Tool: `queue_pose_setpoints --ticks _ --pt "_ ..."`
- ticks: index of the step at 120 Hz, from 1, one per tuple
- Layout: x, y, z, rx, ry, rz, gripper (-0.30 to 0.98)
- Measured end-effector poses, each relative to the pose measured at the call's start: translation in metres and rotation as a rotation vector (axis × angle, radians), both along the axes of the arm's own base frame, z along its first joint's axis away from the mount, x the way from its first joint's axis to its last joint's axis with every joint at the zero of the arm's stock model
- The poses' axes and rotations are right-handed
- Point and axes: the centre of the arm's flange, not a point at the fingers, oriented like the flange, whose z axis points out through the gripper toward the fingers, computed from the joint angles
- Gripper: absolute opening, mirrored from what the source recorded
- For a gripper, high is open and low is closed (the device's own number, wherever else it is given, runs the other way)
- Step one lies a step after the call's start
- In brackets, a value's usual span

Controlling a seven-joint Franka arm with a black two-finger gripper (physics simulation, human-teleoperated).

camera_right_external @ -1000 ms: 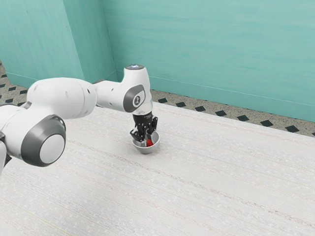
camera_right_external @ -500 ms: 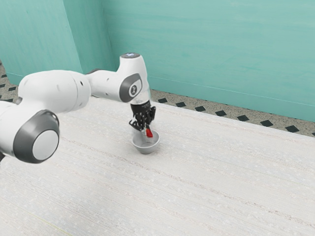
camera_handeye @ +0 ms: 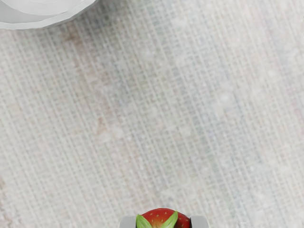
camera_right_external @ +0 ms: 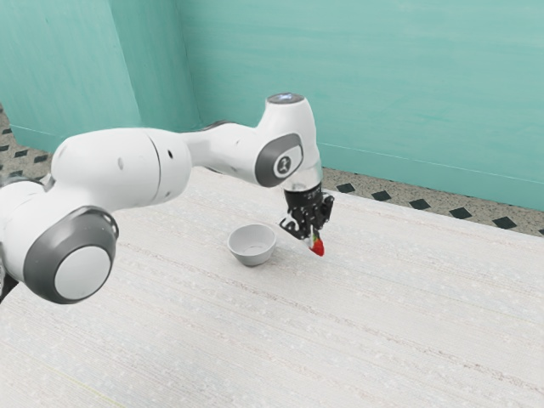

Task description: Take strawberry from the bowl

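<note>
Two fingers, one strawberry, and it's clamped between them, a grey fingertip pressed to either side of the red flesh! Look where the fruit lies from the gripper: directly at the fingertips, leafy end up towards the hand, red tip pointing down at the table, with a slight lean. And here's the relation that matters: fruit and fingers are outside the bowl, beside it on the exterior view's right, with bare tabletop beneath and a strip of it between berry and rim. So the taking-out looks as good as done, and what's left, I'd judge, is the setting down. That calls for a straight drop on this side, perhaps a touch farther from the rim first, then parting the fingers once the tip meets the surface. How much air is under that tip? Can't tell from here. The danger, for my money, is that narrow end: let go upright and the strawberry will likely topple onto its side, maybe roll back against the bowl.
</note>
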Motion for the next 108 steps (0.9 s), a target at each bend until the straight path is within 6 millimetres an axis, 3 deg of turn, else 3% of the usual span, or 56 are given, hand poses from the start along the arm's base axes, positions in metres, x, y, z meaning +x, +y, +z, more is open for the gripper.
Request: queue_pose_setpoints --ticks 12,24,40,58,68,72,81,90,100,108 --pt "-0.004 -0.030 -0.013 -0.016 0.012 -0.039 -0.05" --pt "-0.005 -0.048 -0.032 -0.030 0.024 -0.060 -0.05" --pt "-0.006 -0.058 -0.051 -0.046 0.020 -0.066 0.14" --pt "-0.003 -0.061 -0.049 -0.059 -0.009 -0.067 0.39" --pt "-0.004 -0.061 -0.033 -0.062 -0.033 -0.075 0.48" --pt "-0.009 -0.060 -0.014 -0.063 -0.047 -0.092 0.50" --pt "-0.024 -0.050 0.061 -0.045 -0.091 -0.156 0.55" --pt "-0.037 -0.035 0.117 -0.007 -0.109 -0.227 0.58" --pt "-0.052 0.001 0.180 0.041 -0.129 -0.302 0.61" --pt "-0.073 0.050 0.250 0.072 -0.166 -0.341 0.62"
